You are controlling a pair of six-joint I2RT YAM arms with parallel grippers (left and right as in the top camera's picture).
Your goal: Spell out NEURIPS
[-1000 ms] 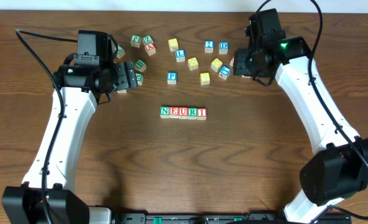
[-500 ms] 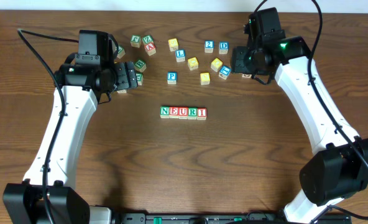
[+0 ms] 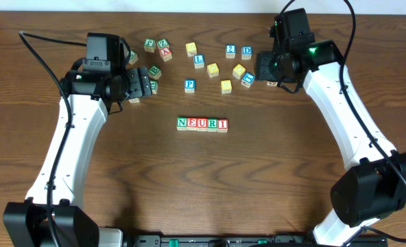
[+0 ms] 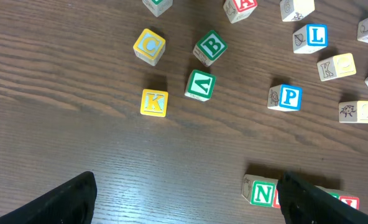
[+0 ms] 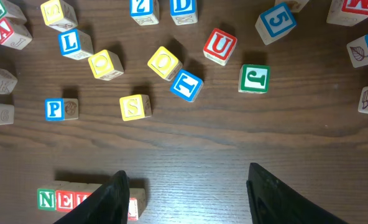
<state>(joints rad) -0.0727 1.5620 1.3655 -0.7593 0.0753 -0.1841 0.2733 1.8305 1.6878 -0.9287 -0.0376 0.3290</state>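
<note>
A row of blocks reading N, E, U, R, I (image 3: 202,124) lies at the table's middle. A blue P block (image 3: 189,85) and a yellow S block (image 3: 225,86) lie loose behind it. My left gripper (image 3: 142,83) is open and empty, left of the P block (image 4: 285,98); the row's N block (image 4: 260,191) shows by its right finger. My right gripper (image 3: 261,68) is open and empty above the loose blocks at the back right. Its wrist view shows the S block (image 5: 135,106), the P block (image 5: 61,109) and the row's end (image 5: 66,200).
Several loose letter blocks lie scattered along the back: L (image 3: 199,60), 2 (image 3: 230,50), D (image 3: 247,51), K (image 4: 154,102), C (image 4: 150,46), B (image 4: 209,47), U (image 5: 220,45), T (image 5: 186,85), J (image 5: 254,78).
My right gripper has barely moved over the back-right blocks. The left arm and the blocks have not moved.
</note>
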